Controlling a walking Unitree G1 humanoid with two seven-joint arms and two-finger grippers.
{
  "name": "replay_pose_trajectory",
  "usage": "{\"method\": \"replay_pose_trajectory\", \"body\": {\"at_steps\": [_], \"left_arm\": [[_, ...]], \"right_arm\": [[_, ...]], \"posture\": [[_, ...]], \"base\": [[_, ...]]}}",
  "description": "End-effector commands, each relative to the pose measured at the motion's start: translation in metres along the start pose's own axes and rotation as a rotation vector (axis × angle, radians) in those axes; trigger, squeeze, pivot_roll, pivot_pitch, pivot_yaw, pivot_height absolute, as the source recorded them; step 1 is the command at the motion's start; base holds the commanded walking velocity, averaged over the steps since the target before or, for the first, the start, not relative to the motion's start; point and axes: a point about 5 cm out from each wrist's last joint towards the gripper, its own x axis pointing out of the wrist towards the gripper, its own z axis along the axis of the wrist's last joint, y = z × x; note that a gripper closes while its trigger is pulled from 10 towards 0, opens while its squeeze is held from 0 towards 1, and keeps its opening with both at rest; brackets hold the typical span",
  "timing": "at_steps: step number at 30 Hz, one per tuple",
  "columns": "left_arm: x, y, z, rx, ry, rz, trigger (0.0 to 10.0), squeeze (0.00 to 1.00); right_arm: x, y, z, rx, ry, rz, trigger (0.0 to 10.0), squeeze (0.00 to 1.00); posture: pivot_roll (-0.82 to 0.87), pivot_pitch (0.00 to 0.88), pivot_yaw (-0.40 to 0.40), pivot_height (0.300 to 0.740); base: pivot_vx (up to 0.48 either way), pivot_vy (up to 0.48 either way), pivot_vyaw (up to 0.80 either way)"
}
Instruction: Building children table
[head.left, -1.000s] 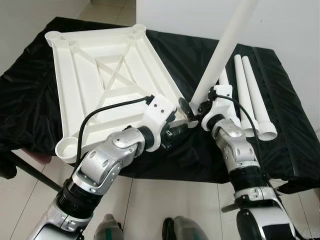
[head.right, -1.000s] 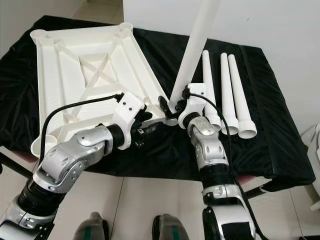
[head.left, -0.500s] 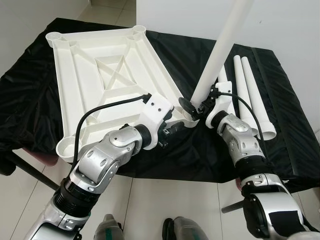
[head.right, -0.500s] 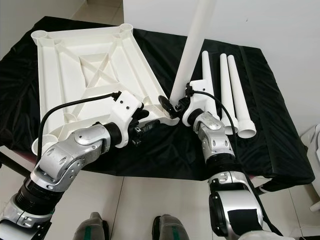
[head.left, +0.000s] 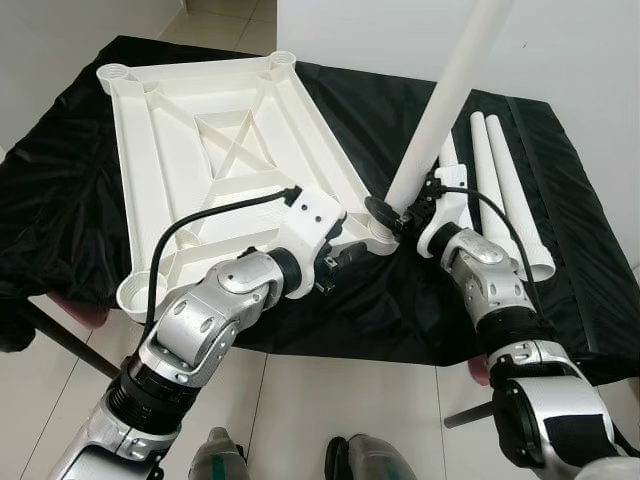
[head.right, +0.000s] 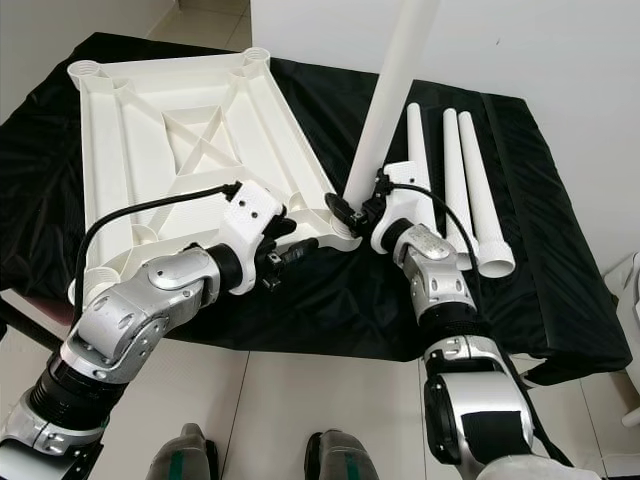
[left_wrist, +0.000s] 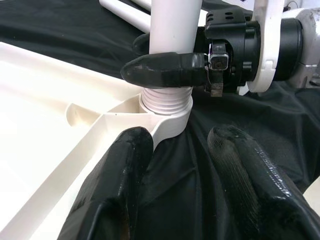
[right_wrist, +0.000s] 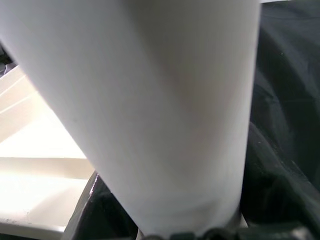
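A black cloth-covered table (head.left: 70, 190) carries everything. On it lies the large white plastic tabletop (head.left: 215, 170), upside down with its ribbed underside and crossed braces facing up and a round socket at each corner. Its near right corner socket (left_wrist: 167, 117) sits well back from the table's front edge.

A long white plastic tube leg (head.left: 450, 95) stands in that socket, leaning up and away toward the white wall (head.left: 560, 50); its ribbed lower end rests in the socket's ring. Three more white tube legs (head.left: 505, 190) lie side by side on the cloth to the right, well apart from the tabletop, their flared ends toward the robot.

The right gripper (left_wrist: 165, 65) is clamped on the standing leg just above the socket, one black finger (left_wrist: 162, 70) across the leg's front. In the right wrist view the leg's white surface (right_wrist: 150, 110) is pressed close to the camera.

The left gripper (left_wrist: 195, 165) sits just beside the same corner, fingers spread apart and holding nothing: one finger pad (left_wrist: 122, 170) touches the socket's rim, the other over bare cloth.
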Motion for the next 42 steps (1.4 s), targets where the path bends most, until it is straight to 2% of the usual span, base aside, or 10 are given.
{"method": "replay_pose_trajectory", "body": {"at_steps": [1, 3, 12, 16, 19, 20, 32, 33, 34, 42], "left_arm": [[0.001, -0.004, 0.003, 0.011, -0.015, -0.058, 10.0, 0.00], [0.001, -0.004, 0.004, 0.007, -0.018, -0.057, 10.0, 0.00], [0.002, -0.008, 0.003, 0.001, -0.021, -0.067, 10.0, 0.00], [0.002, -0.009, 0.003, 0.000, -0.019, -0.075, 10.0, 0.00], [0.002, -0.009, 0.003, 0.000, -0.019, -0.075, 10.0, 0.00], [0.003, -0.009, 0.003, 0.003, -0.019, -0.080, 10.0, 0.00], [0.004, -0.011, 0.003, 0.004, -0.021, -0.095, 10.0, 0.00], [0.004, -0.012, 0.003, 0.003, -0.021, -0.096, 10.0, 0.00], [0.004, -0.012, 0.003, 0.003, -0.022, -0.096, 10.0, 0.00], [0.004, -0.013, 0.003, 0.002, -0.021, -0.098, 10.0, 0.00]], "right_arm": [[0.000, 0.004, -0.001, 0.036, -0.013, -0.021, 0.0, 0.00], [0.000, 0.009, -0.002, 0.030, -0.006, -0.049, 10.0, 0.00], [-0.002, 0.010, -0.008, 0.063, 0.017, -0.291, 10.0, 0.00], [-0.011, 0.013, -0.005, 0.073, -0.016, -0.562, 10.0, 0.00], [-0.011, 0.013, -0.005, 0.073, -0.016, -0.562, 10.0, 0.00], [-0.015, 0.029, -0.008, 0.109, -0.036, -0.653, 10.0, 0.00], [-0.012, 0.043, -0.005, 0.136, -0.018, -0.629, 10.0, 0.00], [-0.012, 0.044, -0.005, 0.144, -0.019, -0.621, 10.0, 0.70], [-0.011, 0.044, -0.005, 0.150, -0.020, -0.615, 10.0, 1.00], [-0.008, 0.041, -0.002, 0.172, -0.042, -0.515, 10.0, 1.00]], "posture": [[0.01, 0.030, -0.076, 0.740], [0.01, 0.029, -0.077, 0.740], [0.00, 0.028, -0.079, 0.740], [0.00, 0.024, -0.076, 0.740], [0.00, 0.024, -0.076, 0.740], [0.01, 0.012, -0.073, 0.740], [0.00, 0.000, -0.072, 0.740], [0.00, 0.000, -0.072, 0.740], [0.00, 0.000, -0.072, 0.740], [0.00, 0.000, -0.073, 0.740]], "base": [[0.000, 0.000, 0.00], [0.000, 0.000, 0.00], [0.000, 0.000, 0.00], [0.000, 0.000, 0.00], [0.000, 0.000, 0.00], [0.000, 0.000, 0.00], [0.000, 0.000, 0.00], [0.000, 0.000, 0.00], [0.000, 0.000, 0.00], [0.000, 0.000, 0.00]]}}
